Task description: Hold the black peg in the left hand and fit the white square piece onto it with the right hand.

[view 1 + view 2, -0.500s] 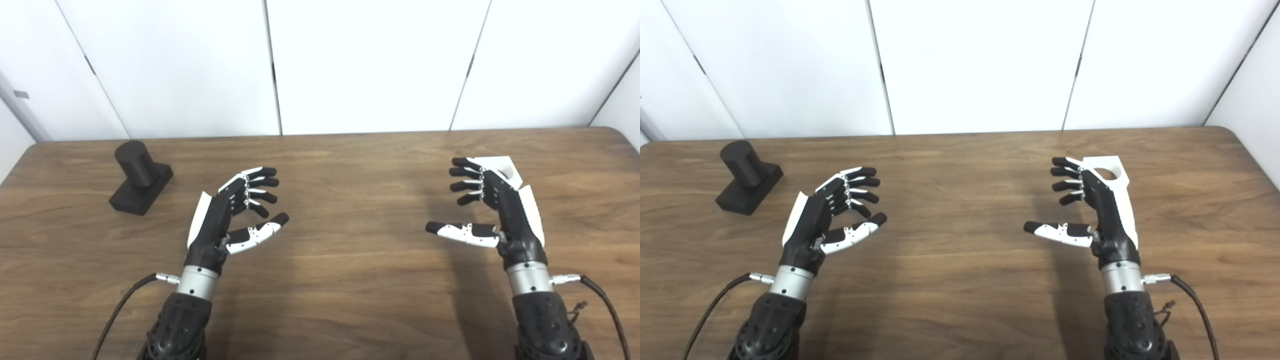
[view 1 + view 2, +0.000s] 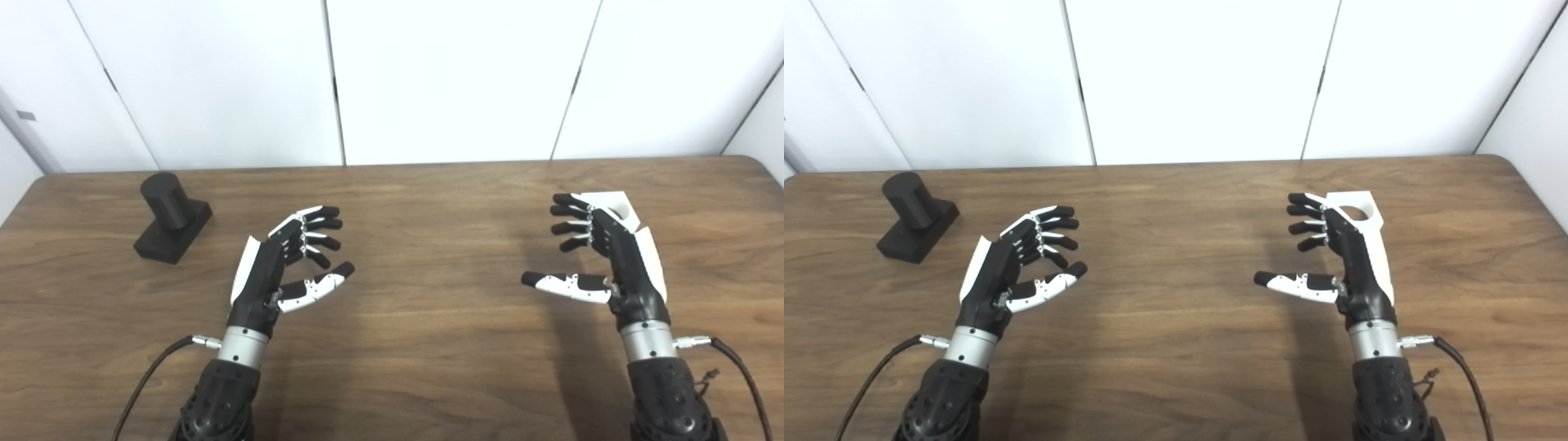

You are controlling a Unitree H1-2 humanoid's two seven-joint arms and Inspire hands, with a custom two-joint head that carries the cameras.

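The black peg (image 2: 168, 217), a short cylinder on an oblong black base, stands at the table's far left. My left hand (image 2: 288, 260) is open and empty, hovering to the right of the peg and well apart from it. The white square piece (image 2: 1356, 208) with a round hole lies flat at the right, just behind my right hand (image 2: 603, 257) and partly hidden by it. My right hand is open and empty, fingers spread, thumb pointing left.
The wooden table (image 2: 416, 343) reaches to a white panelled wall at the back. Its rounded right corner (image 2: 756, 162) shows at the far right. Black cables (image 2: 144, 383) trail from both wrists near the front edge.
My left hand has hardly moved and its fingers have kept their shape. The right hand, the peg and the white piece have not moved.
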